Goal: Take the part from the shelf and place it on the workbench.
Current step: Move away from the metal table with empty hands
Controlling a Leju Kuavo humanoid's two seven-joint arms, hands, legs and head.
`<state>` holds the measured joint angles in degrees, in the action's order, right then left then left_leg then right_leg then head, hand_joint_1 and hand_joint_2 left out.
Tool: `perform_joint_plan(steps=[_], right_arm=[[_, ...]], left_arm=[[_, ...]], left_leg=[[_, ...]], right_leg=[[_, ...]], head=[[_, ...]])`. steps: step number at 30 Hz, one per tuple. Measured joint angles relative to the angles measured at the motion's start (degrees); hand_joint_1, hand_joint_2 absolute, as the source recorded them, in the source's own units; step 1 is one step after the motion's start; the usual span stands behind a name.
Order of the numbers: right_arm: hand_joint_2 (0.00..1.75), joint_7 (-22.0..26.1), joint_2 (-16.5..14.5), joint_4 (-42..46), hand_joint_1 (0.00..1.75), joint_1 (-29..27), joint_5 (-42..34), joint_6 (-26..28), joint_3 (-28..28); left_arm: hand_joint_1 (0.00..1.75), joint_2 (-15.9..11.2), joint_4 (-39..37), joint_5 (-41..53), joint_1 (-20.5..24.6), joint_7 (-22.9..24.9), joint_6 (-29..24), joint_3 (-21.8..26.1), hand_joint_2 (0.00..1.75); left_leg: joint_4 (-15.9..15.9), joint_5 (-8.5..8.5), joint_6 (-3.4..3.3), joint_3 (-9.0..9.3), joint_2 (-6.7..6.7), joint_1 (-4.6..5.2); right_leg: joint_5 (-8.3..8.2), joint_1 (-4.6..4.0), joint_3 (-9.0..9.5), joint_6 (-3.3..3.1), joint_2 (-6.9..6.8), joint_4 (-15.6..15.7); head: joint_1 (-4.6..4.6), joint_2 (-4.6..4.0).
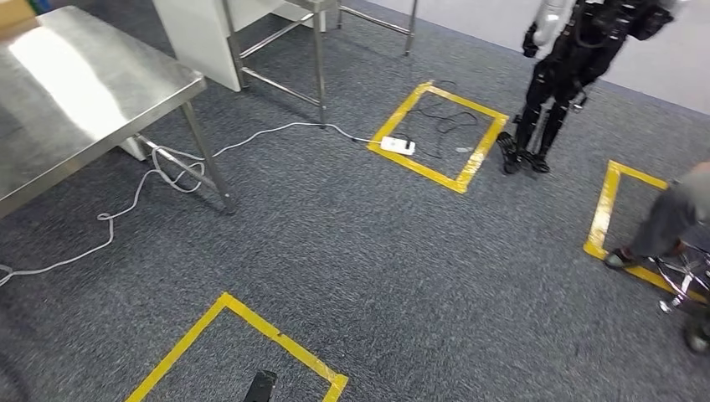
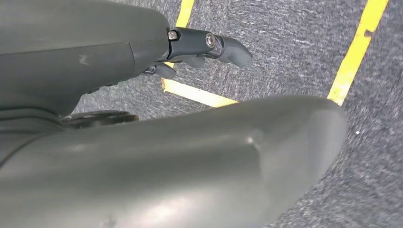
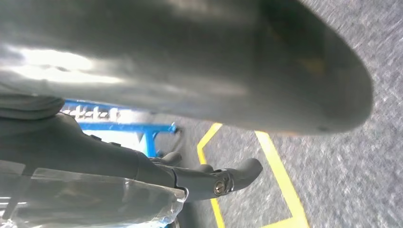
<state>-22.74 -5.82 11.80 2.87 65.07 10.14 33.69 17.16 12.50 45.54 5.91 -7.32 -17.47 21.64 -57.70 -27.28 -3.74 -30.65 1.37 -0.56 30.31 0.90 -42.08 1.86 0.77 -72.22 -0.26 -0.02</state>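
A part wrapped in clear plastic (image 3: 95,199) lies under the dark fingers of my right hand (image 3: 190,178), which hangs open over grey carpet. My left hand (image 2: 199,45) hangs with its dark fingers stretched out and nothing in them. The steel workbench (image 1: 75,100) stands at the far left of the head view, its top bare and shiny. A blue shelf frame (image 3: 123,127) shows behind my right hand.
Yellow tape squares (image 1: 439,126) mark the carpet, one holding a white power strip (image 1: 397,145). A grey cable (image 1: 159,167) trails under the workbench. Another dark robot (image 1: 569,67) stands at the back right. A person (image 1: 670,222) sits on a wheeled chair (image 1: 691,280) at the right edge.
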Motion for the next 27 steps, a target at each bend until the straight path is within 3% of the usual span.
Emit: perform_joint_plan(steps=[1,2,4,6,7,8,9,10,12,14,15,16,17,18,20,22,24,25,27], right_arm=[[0.0,0.0,0.0,0.0,0.0,-0.1,0.0,-0.1,0.0],[0.0,0.0,0.0,0.0,0.0,-0.1,0.0,-0.1,0.1],[0.0,0.0,0.0,0.0,0.0,-0.1,0.0,-0.1,0.2],[0.0,0.0,0.0,0.0,0.0,0.2,0.0,-0.1,0.2],[0.0,0.1,0.0,0.0,0.0,0.3,0.0,-0.1,0.2],[0.0,0.2,0.0,0.0,0.0,0.3,0.1,-0.2,0.3],[0.44,0.6,0.0,0.0,0.0,0.3,0.2,-0.2,0.3],[0.87,1.1,0.0,0.0,0.0,0.3,0.3,-0.3,0.3],[1.75,2.3,-0.1,0.0,0.0,0.3,0.3,-0.5,0.4],[1.75,3.1,-0.3,0.0,0.0,0.3,0.1,-1.2,0.7],[1.75,3.4,-0.4,0.0,0.0,0.3,0.0,-1.7,0.9],[1.75,3.7,-0.5,0.0,0.0,0.3,0.0,-2.2,1.1],[1.75,4.0,-0.5,0.0,0.0,0.2,0.1,-2.7,1.3],[1.75,4.3,-0.5,0.0,0.0,0.1,0.3,-2.9,1.4],[1.75,4.5,-0.5,0.0,0.0,0.1,0.7,-3.2,1.6],[1.75,4.6,-0.5,0.0,0.0,0.2,1.0,-3.2,1.8],[1.75,4.6,-0.5,0.0,0.0,0.0,1.0,-3.2,2.1],[1.75,4.6,-0.5,0.0,0.0,-0.1,1.1,-3.2,2.3],[1.75,4.6,-0.4,0.0,0.0,0.0,1.1,-3.1,2.7]], left_arm=[[0.0,0.0,0.0,0.0,0.0,0.0,0.0,0.0,0.0],[0.0,0.0,0.0,-0.1,0.0,0.0,0.0,0.0,0.0],[0.0,0.0,0.0,-0.1,0.0,0.0,0.0,0.0,0.0],[0.0,0.0,0.0,-0.1,0.1,0.0,0.0,0.0,0.0],[0.0,0.0,0.0,-0.2,0.1,-0.1,0.1,0.0,0.0],[0.0,0.0,0.0,-0.5,0.1,-0.1,0.4,0.0,0.0],[0.0,0.0,0.0,-1.2,0.2,-0.3,0.9,0.0,0.0],[0.0,0.1,0.0,-2.3,0.2,-0.5,1.8,0.2,0.0],[0.0,0.1,0.0,-5.6,0.2,-0.8,4.5,1.1,0.0],[0.0,0.0,0.0,-9.8,-0.1,0.4,7.3,2.9,0.0],[0.0,-0.1,0.0,-11.9,-0.1,1.7,8.4,4.0,0.0],[0.0,-0.4,-0.1,-14.1,0.1,3.6,9.4,5.3,0.0],[0.0,-0.9,-0.1,-16.0,0.4,5.6,10.1,6.8,0.0],[0.0,-1.4,-0.1,-17.6,0.8,7.4,10.7,8.2,0.0],[0.0,-2.5,-0.1,-19.6,1.4,10.2,11.2,11.0,0.0],[0.0,-3.1,0.0,-20.1,1.8,11.8,11.2,13.0,0.0],[0.0,-3.5,0.0,-19.5,2.2,12.5,12.0,13.8,0.0],[0.0,-3.7,0.0,-19.1,2.4,12.7,12.6,13.9,0.0],[0.0,-4.2,0.0,-18.7,2.4,12.7,13.3,14.1,0.0]], left_leg=[[0.0,0.02,0.02,-0.1,0.86,0.07],[0.0,0.05,0.06,-0.13,1.64,0.1],[0.0,0.07,0.28,-0.03,3.01,0.2],[0.0,-0.12,0.9,0.17,4.15,0.47],[0.0,-0.24,1.27,0.32,4.74,0.59],[0.0,-0.36,1.65,0.46,5.38,0.63],[-0.1,-0.5,2.04,0.55,5.63,0.5],[-0.6,-0.99,2.42,0.46,4.98,0.32],[-4.7,-3.87,2.99,-1.08,1.79,-0.07],[-12.2,-8.01,3.19,-4.34,-0.86,-0.18],[-15.2,-9.16,3.25,-5.77,-1.28,-0.18],[-16.4,-9.09,3.27,-6.4,-1.41,-0.19],[-15.4,-7.78,3.27,-5.95,-1.49,-0.25],[-12.4,-5.62,3.26,-4.54,-1.82,-0.37],[-5.1,-1.95,3.11,-1.24,-3.89,-0.7],[-1.9,-1.04,2.75,-0.09,-5.32,-0.63],[-1.4,-0.7,2.01,-0.26,-4.51,-0.38],[-0.9,-0.32,1.49,-0.18,-3.92,-0.35],[0.0,0.42,0.51,0.02,-2.42,-0.43]], right_leg=[[0.07,0.08,0.08,0.33,-0.15,-0.5],[-0.64,0.14,1.51,0.75,-0.41,1.4],[-2.85,0.17,6.83,1.25,-2.75,9.9],[-4.22,-0.31,10.23,0.86,-5.46,15.8],[-4.39,-0.62,10.4,0.43,-5.93,16.6],[-4.59,-0.9,10.18,0.1,-5.4,16.6],[-4.77,-0.57,10.15,-0.37,-4.59,16.7],[-4.97,-0.23,10.25,-0.76,-3.88,16.9],[-5.45,0.49,10.57,-1.75,-2.45,17.1],[-5.68,0.22,10.36,-2.36,-0.91,17.0],[-5.7,0.08,10.3,-2.45,-0.05,17.0],[-5.73,0.0,10.26,-2.49,0.79,16.9],[-5.73,-0.04,10.26,-2.48,1.64,16.8],[-5.73,-0.04,10.26,-2.46,2.5,16.6],[-5.7,-0.2,9.98,-2.33,4.15,16.0],[-5.89,-0.32,9.2,-1.73,5.34,15.6],[-6.3,-0.38,8.35,-0.77,6.13,15.7],[-6.2,-0.44,7.91,-0.48,5.62,15.4],[-4.43,-0.63,5.75,-0.57,3.05,11.8]], head=[[0.01,0.01],[0.02,0.01],[0.05,0.02],[0.0,0.01],[-0.03,0.01],[-0.1,0.01],[-0.13,0.01],[-0.16,0.01],[-0.27,0.01],[-0.34,0.01],[-0.33,0.01],[-0.32,0.0],[-0.32,0.0],[-0.32,0.01],[-0.32,0.01],[-0.31,0.0],[-0.3,0.01],[-0.27,0.01],[0.02,0.01]])
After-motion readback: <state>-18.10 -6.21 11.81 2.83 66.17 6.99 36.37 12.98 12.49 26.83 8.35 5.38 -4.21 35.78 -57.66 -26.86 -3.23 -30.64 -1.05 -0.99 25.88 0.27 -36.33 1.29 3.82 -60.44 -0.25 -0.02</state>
